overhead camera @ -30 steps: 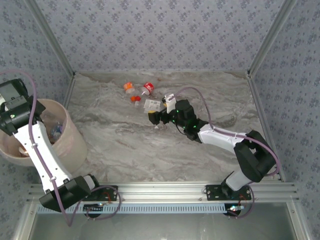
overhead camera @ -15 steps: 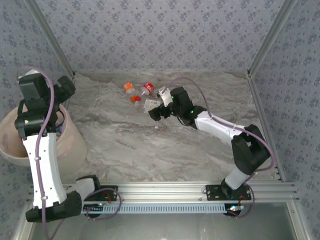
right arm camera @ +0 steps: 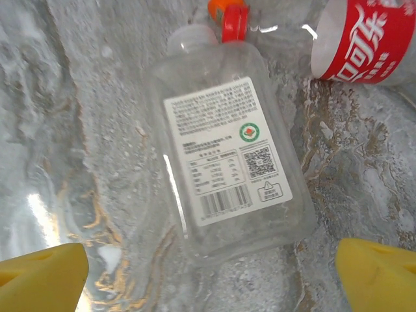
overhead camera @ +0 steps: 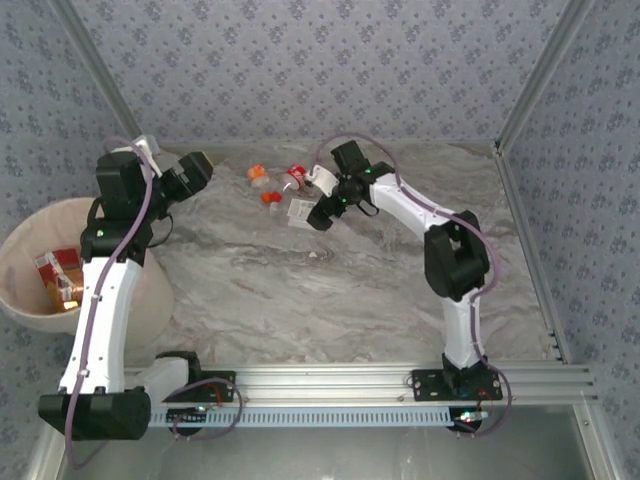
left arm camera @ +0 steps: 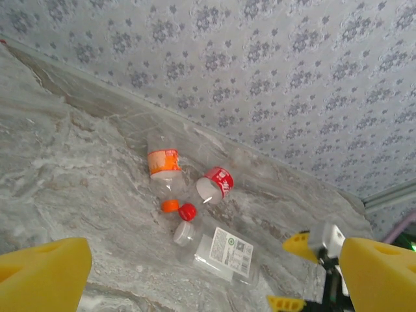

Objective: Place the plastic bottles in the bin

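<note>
Clear thin plastic, the flat labelled bottle looked light and slippery, best pinched across its sides by the wide-open right gripper.

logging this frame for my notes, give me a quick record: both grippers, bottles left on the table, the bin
left gripper: open, empty, up in the air between bin and bottles
right gripper: open, at the white-label bottle, one finger on each side of its base end
bottles on table: three, close together at the far side: white-label bottle, red-label bottle, orange-label bottle
bin: far left, beside the left arm, red-labelled item inside
</note>
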